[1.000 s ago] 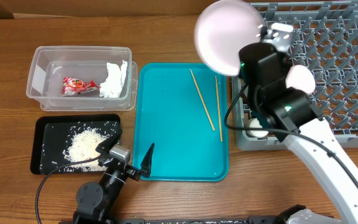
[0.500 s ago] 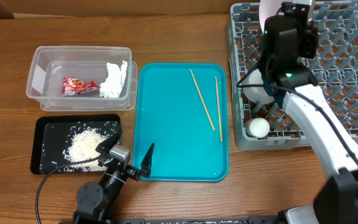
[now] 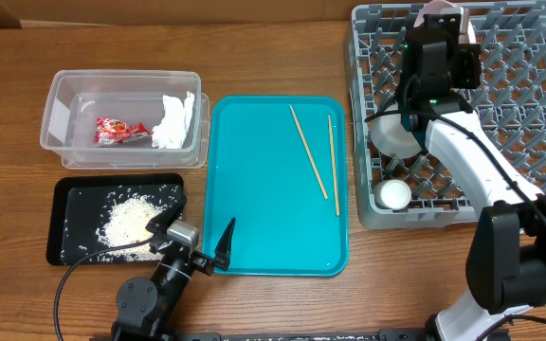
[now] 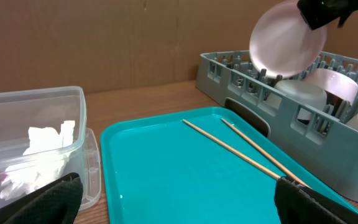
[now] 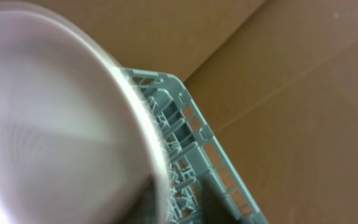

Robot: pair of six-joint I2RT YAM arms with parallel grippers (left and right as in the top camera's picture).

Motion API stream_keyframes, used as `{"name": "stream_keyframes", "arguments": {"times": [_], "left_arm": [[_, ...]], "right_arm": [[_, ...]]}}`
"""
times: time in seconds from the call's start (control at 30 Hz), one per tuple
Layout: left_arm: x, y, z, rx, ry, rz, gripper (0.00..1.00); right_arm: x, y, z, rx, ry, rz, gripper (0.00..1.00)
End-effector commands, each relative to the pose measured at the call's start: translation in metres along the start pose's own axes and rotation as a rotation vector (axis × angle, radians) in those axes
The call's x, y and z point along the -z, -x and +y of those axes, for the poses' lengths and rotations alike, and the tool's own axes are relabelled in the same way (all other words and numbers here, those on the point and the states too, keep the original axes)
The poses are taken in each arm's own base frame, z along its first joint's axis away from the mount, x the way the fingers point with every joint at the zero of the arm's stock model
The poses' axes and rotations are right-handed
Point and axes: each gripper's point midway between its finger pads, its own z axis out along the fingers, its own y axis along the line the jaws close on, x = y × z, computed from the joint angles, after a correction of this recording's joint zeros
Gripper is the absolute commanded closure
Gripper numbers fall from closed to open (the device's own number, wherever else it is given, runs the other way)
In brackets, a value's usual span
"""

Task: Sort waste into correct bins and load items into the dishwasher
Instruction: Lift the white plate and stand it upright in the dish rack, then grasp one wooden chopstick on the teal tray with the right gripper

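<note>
My right gripper [image 3: 440,28] is starting to let go of the large white plate [image 3: 441,10], which is on edge above the back of the grey dish rack [image 3: 519,114]. The plate also shows in the left wrist view [image 4: 286,45] and fills the left part of the right wrist view [image 5: 55,124]. A white bowl [image 3: 393,137] and a small white cup [image 3: 393,194] sit in the rack's left side. Two chopsticks [image 3: 309,152] lie on the teal tray [image 3: 273,237]. My left gripper [image 3: 202,248] is open and empty at the tray's front left corner.
The clear tub [image 3: 64,104] holds the red wrapper [image 3: 119,131] and the white napkin [image 3: 174,120]. The black tray [image 3: 69,246] holds loose rice [image 3: 126,223]. A smaller white dish [image 4: 335,84] stands in the rack in the left wrist view.
My right arm has swung the plate from over the rack's back left edge, face up, to the rack's back and turned it on edge. The left arm has not moved.
</note>
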Motion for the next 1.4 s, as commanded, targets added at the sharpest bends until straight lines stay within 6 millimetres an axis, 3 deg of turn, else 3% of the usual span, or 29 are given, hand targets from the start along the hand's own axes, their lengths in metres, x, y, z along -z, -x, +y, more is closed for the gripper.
{"name": "stream_keyframes", "arguments": {"times": [0.0, 0.13, 0.3, 0.5, 0.53, 0.6, 0.7, 0.77, 0.9, 1.2, 1.33, 1.37], "left_arm": [[0.0, 0.0, 0.0, -0.016, -0.005, -0.006, 0.0], [0.0, 0.0, 0.0, -0.016, -0.005, -0.005, 0.0], [0.0, 0.0, 0.0, -0.016, -0.005, -0.005, 0.0], [0.0, 0.0, 0.0, -0.016, -0.005, -0.006, 0.0], [0.0, 0.0, 0.0, -0.016, -0.005, -0.005, 0.0], [0.0, 0.0, 0.0, -0.016, -0.005, -0.006, 0.0], [0.0, 0.0, 0.0, -0.016, -0.005, -0.005, 0.0], [0.0, 0.0, 0.0, -0.016, -0.005, -0.005, 0.0], [0.0, 0.0, 0.0, -0.015, -0.005, -0.005, 0.0], [0.0, 0.0, 0.0, -0.015, -0.005, -0.005, 0.0], [0.0, 0.0, 0.0, -0.015, -0.005, -0.005, 0.0], [0.0, 0.0, 0.0, -0.016, -0.005, -0.005, 0.0]], "right_arm": [[0.006, 0.006, -0.002, -0.01, -0.006, -0.014, 0.5], [0.02, 0.009, -0.002, -0.001, -0.048, -0.018, 0.42], [0.07, 0.018, 0.042, 0.012, 0.145, -0.064, 0.43], [0.171, 0.007, 0.115, 0.048, 0.697, -0.02, 0.43], [0.199, -0.001, 0.13, 0.055, 0.847, 0.021, 0.41], [0.233, -0.017, 0.149, 0.06, 1.044, 0.098, 0.4], [0.267, -0.044, 0.169, 0.108, 1.263, 0.22, 0.39], [0.272, -0.062, 0.18, 0.142, 1.312, 0.284, 0.38], [0.262, -0.094, 0.205, 0.201, 1.298, 0.372, 0.37], [0.234, -0.155, 0.242, 0.314, 1.2, 0.509, 0.51], [0.234, -0.173, 0.248, 0.341, 1.203, 0.567, 0.68], [0.235, -0.177, 0.248, 0.348, 1.21, 0.583, 0.77]]}}
